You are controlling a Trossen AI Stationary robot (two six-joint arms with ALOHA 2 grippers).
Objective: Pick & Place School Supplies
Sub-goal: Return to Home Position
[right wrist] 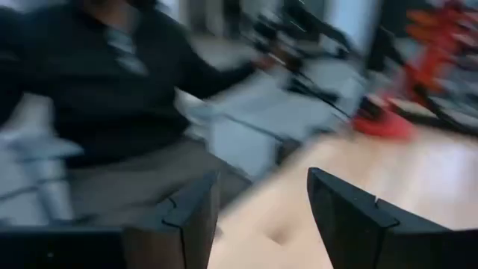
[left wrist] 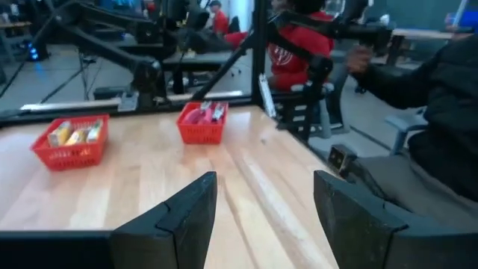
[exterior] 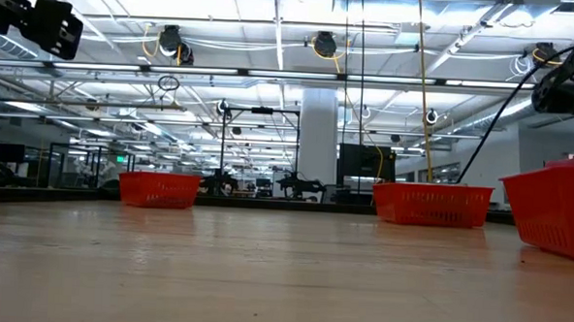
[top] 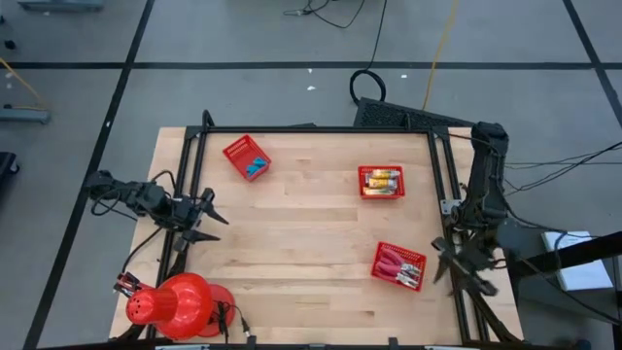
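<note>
Looking straight down, my worry is the right gripper (top: 465,274). It hangs over the table's right edge, just beside the near-right basket (top: 403,251). I judge that a low sweep inward would knock that basket and spill its red-handled tools (top: 393,267). The left gripper (top: 216,226) hangs at the left edge. The blue erasers (top: 257,167) in the far-left basket (top: 233,148) lie well apart from it, farther off and to its right. The yellow-and-white packets (top: 381,179) sit in the far-right basket (top: 381,195). I see no supplies loose on the table (top: 292,233).

At table height, the three baskets stand apart, their contents hidden behind the mesh. Both arms show high at the top corners, above the baskets.

Through the left wrist camera, my left fingers (left wrist: 187,217) stand apart with nothing between them, and the packet and tool baskets lie across the wood. A person in dark clothing (left wrist: 448,112) sits close by the table's near side. That is the other hazard: a swing of the right arm toward that side could reach them.

Through the right wrist camera, the right fingers (right wrist: 351,217) are likewise spread and empty. A person in a dark top fills much of what lies beyond them.
</note>
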